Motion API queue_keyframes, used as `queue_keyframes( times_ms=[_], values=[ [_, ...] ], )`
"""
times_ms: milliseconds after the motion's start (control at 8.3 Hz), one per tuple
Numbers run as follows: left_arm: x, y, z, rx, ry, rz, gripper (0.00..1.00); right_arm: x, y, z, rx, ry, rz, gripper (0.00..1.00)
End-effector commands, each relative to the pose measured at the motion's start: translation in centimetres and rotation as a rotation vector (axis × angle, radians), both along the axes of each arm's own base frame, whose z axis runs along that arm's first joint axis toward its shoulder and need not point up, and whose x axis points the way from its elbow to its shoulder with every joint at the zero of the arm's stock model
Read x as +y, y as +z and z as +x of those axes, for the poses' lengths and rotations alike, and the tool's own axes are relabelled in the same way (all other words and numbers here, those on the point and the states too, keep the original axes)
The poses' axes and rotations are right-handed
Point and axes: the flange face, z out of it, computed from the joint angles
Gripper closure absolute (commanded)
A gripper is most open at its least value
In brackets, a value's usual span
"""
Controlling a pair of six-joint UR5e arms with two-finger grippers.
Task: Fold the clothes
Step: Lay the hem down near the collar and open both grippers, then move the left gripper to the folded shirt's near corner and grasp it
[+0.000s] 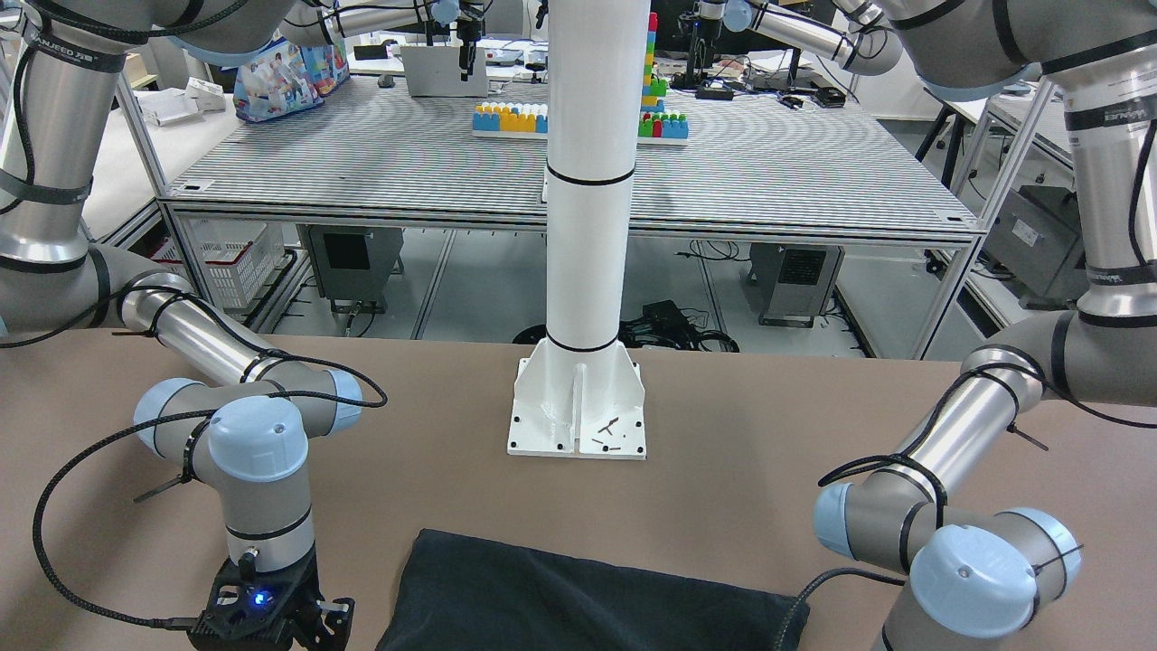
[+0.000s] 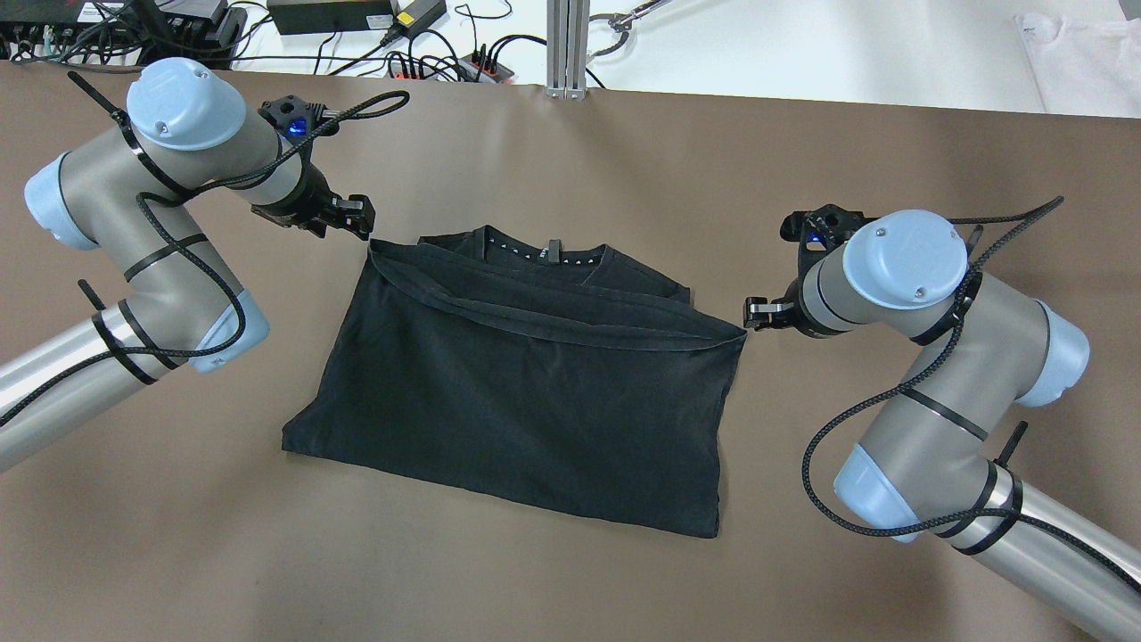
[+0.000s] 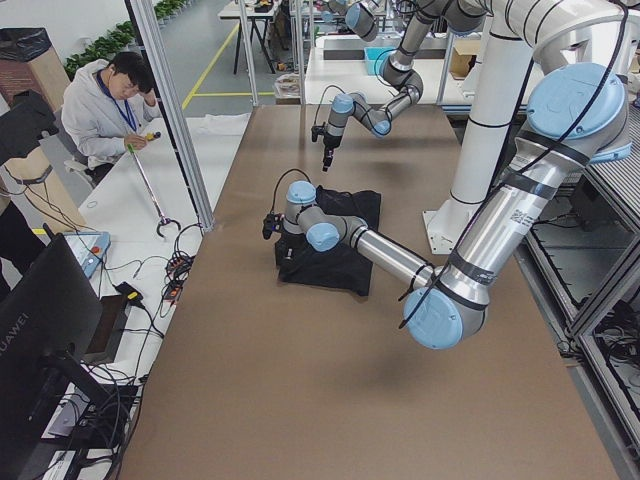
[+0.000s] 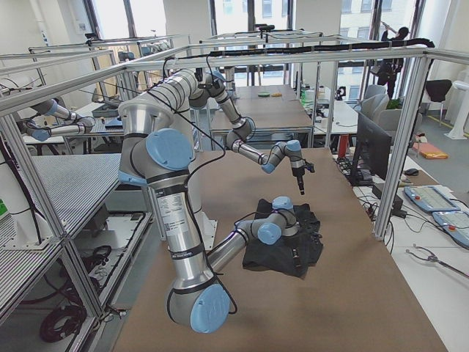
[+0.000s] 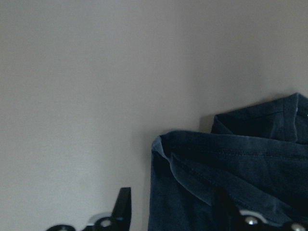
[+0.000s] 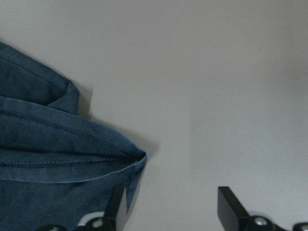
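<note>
Folded shirt (image 6: 43, 159) corner, right hand (image 6: 172, 198) seemingly spread

You have bare table (image 2: 553, 580) all around the black shirt (image 2: 535, 401), with wide room on its far side. The left gripper (image 2: 361, 218) sits just beside the shirt's far left corner. The right gripper (image 2: 756, 314) sits just beside its far right corner. The bent arms fill the left and right sides. A white post (image 1: 587, 226) stands behind the shirt, on the robot's side.
</note>
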Motion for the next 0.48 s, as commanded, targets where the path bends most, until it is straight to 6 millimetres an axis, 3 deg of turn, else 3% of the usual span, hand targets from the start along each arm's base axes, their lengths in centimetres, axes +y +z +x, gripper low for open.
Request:
queue_keyframes(
  times_ms=[0,120,241,361],
  values=[
    [3.8,3.0,-2.6,0.015,0.053,0.044,0.00,0.7,-1.1,-0.5,-0.016,-0.013,0.016,0.06],
    [6.9,6.1,-3.9,0.033,0.067,0.067,0.00,1.1,-1.7,-0.6,-0.027,-0.015,0.021,0.06],
    [10.8,9.1,-3.7,0.060,0.108,0.092,0.00,1.8,-2.2,-1.3,-0.036,-0.028,0.026,0.06],
    [14.0,10.9,-3.3,0.088,0.141,0.108,0.00,2.1,-2.2,-1.6,-0.036,-0.033,0.025,0.06]
  ],
)
